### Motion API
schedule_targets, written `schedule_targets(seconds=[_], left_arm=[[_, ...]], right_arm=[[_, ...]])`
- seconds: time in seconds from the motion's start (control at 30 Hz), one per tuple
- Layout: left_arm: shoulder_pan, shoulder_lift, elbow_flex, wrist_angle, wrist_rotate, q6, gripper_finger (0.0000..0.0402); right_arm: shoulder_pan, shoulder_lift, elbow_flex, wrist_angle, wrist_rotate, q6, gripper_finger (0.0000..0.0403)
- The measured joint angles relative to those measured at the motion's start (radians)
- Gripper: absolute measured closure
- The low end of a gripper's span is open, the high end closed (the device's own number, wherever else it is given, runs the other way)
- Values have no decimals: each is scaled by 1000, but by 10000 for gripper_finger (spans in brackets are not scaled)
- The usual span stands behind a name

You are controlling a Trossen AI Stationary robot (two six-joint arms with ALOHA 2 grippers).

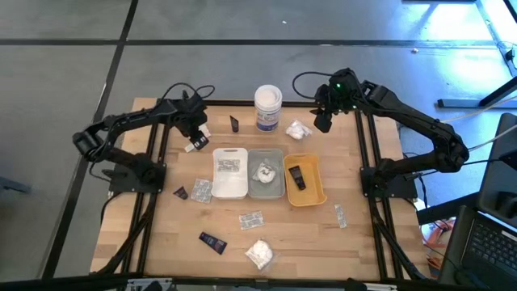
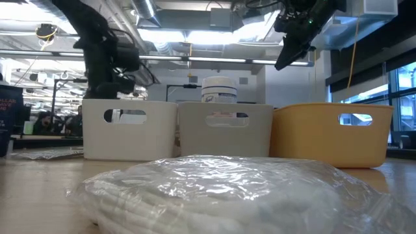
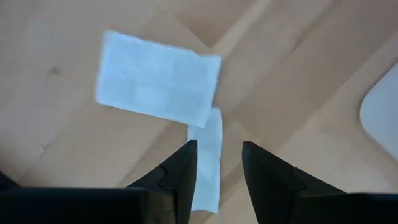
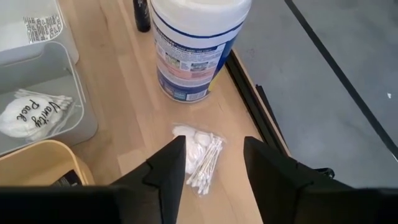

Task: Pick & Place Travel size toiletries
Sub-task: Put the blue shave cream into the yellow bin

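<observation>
We're lining up picks: left gripper (image 3: 217,165) open above a white sachet (image 3: 158,79), right gripper (image 4: 214,163) open over the swab pack (image 4: 202,154); next, probably drop and pinch.

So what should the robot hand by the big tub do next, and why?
Probably lower straight down. The right gripper hangs open above the cotton swab packet, which lies on the table between its fingers, beside the wipes tub. Nothing is gripped yet.

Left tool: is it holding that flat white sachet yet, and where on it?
Nothing is held yet. The left tool hangs open above the white sachet, which lies flat on the table; a narrow white strip shows between the fingers.
</observation>
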Motion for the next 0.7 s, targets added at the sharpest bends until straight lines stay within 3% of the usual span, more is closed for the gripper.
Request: schedule_targets(seconds=[0.1,0.27,0.37,0.57,0.7], left_arm=[[0,-51,4,12,-50,-28,280],[0,-116,7,95,-279,-164,283],[0,-132,7,96,-362,-267,283],[0,-136,7,119,-389,-332,284],[1,-135,7,121,-348,-344,284]], right_arm=[[0,0,0,12,0,1,228],[0,0,0,10,0,38,217],[0,0,0,9,0,46,212],[0,0,0,9,0,47,216],[0,0,0,9,0,47,225]])
